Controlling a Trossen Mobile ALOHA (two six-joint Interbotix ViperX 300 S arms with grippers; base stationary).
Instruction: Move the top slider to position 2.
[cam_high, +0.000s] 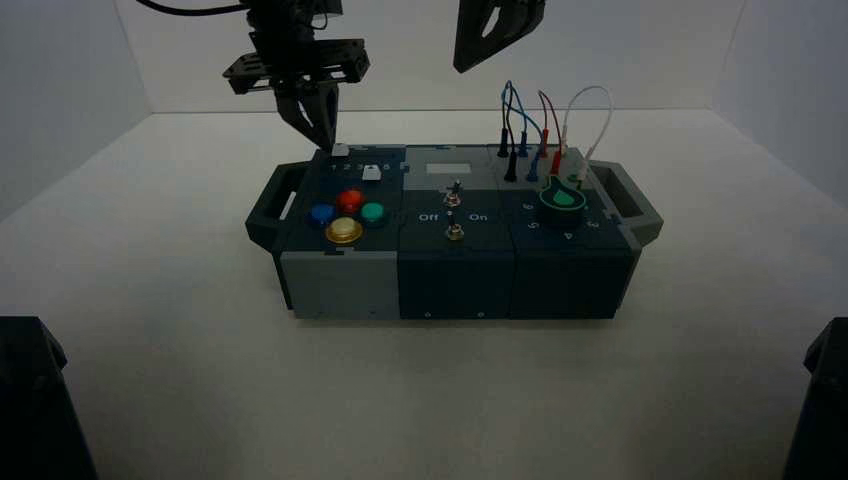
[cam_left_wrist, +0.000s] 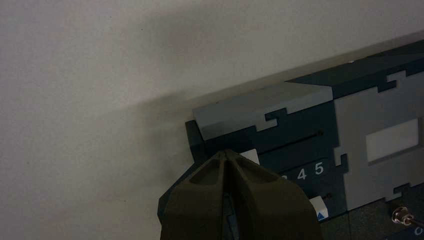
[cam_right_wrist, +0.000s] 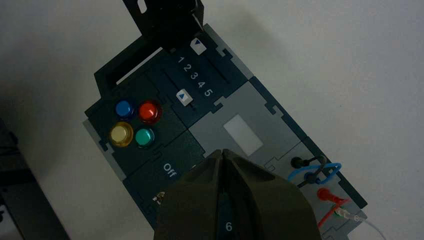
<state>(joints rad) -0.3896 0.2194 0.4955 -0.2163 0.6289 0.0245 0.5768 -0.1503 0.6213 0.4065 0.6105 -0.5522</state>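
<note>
Left gripper (cam_high: 322, 128) down at the far left corner of the box (cam_high: 450, 270), fingers pressed together into one point, nothing clamped between them. Tip right at the top slider (cam_high: 340, 150), a small white knob on the far track; contact impossible to judge. In the right wrist view, that knob (cam_right_wrist: 198, 46) roughly level with the digit 1 end of the printed row, position 2 (cam_right_wrist: 187, 65) just beside it along the track. Second white slider (cam_high: 372, 172) on the nearer track, further right. Blue button (cam_high: 321, 213), red button (cam_high: 350, 200), green button (cam_high: 372, 211) and yellow button (cam_high: 343, 231) clustered nearer on the left section. Green dial (cam_high: 563, 199) and looped wires (cam_high: 545, 125) on the right section. Right gripper (cam_right_wrist: 224, 172) raised high above the middle of the box, fingers closed together, holding nothing.
</note>
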